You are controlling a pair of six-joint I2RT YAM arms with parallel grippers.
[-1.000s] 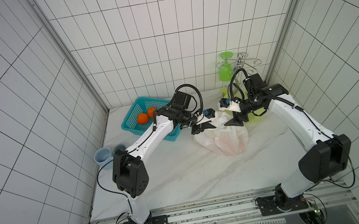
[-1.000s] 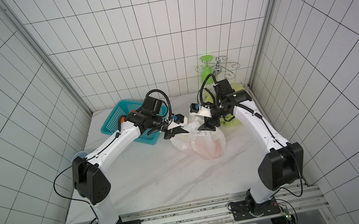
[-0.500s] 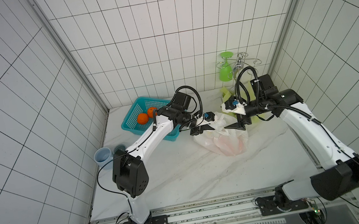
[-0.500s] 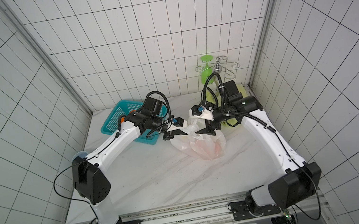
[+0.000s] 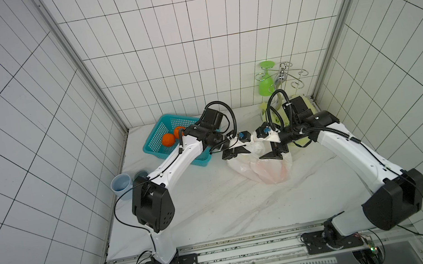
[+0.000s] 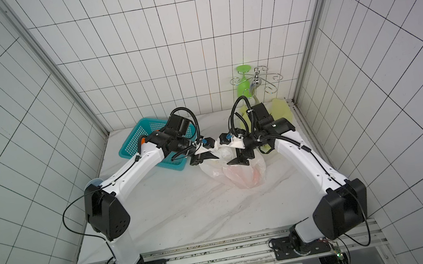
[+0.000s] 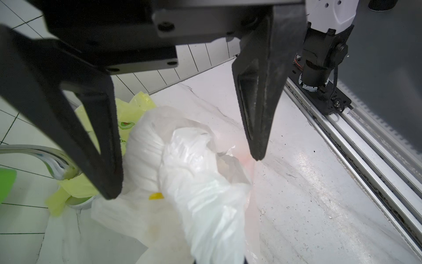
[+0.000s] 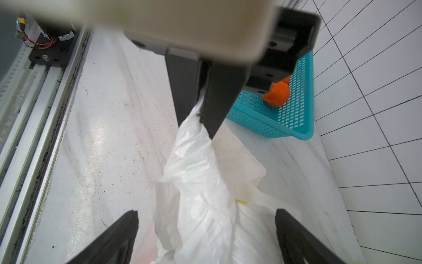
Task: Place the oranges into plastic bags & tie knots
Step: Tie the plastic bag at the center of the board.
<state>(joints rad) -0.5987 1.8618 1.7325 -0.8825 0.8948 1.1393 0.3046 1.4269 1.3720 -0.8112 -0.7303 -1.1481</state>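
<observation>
Apparently loaded: translucent white plastic bag (image 5: 268,171) beside teal perforated basket (image 5: 160,154). Handle pinched by left gripper (image 8: 206,124); right gripper (image 7: 184,177) spread. Pending: knot. Two round oranges (image 5: 168,139) inside the basket.

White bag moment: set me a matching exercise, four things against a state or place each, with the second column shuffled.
Things
1. left end effector
2. right end effector
3. two oranges
4. yellow-green bag

States or places
A. inside the teal basket
B. open, over the white bag
C. shut on the white bag's twisted plastic
D. crumpled at the back, by the wire rack

Pairs: 1-C, 2-B, 3-A, 4-D
</observation>
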